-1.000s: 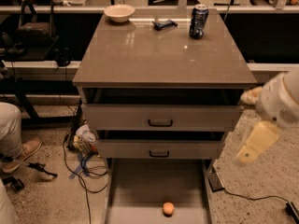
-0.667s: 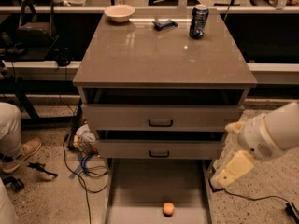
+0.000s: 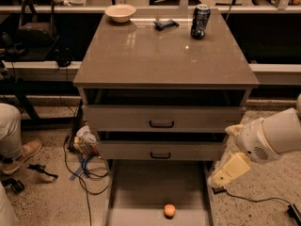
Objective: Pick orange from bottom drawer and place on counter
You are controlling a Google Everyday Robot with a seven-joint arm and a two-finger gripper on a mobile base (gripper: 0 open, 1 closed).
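The small orange [image 3: 169, 210] lies on the floor of the open bottom drawer [image 3: 136, 187], near its front and slightly right of centre. The counter [image 3: 164, 55] is the glossy grey-brown top of the cabinet above. My gripper [image 3: 227, 172] hangs at the right of the drawer, by its right wall, up and to the right of the orange and apart from it. The white arm [image 3: 273, 138] comes in from the right edge.
On the counter's far edge stand a bowl [image 3: 120, 12], a small dark object [image 3: 166, 24] and a soda can [image 3: 200, 21]. Two closed drawer fronts with black handles [image 3: 161, 124] sit above the open drawer. Cables and a person's leg and shoe [image 3: 19, 147] lie at left.
My arm and gripper have moved down and to the left, from beside the upper drawers to beside the bottom drawer's right wall. The orange has not moved.
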